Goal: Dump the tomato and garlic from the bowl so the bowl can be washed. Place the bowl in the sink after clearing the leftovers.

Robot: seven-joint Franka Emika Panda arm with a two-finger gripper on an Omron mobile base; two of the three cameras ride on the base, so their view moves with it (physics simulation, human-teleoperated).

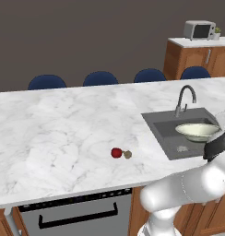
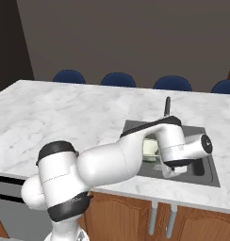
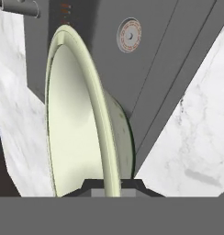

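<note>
My arm (image 2: 112, 162) looked glossy white, built of fat rounded links with black bands at the joints. A dark round cap closed the wrist's end (image 2: 206, 142). From the left base camera I saw the same smooth white elbow (image 1: 188, 189).

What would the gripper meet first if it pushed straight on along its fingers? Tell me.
The gripper is clamped on the bowl rim over the sink. Straight ahead lies the bowl itself, then probably the sink's grey floor; depth is unclear.
</note>
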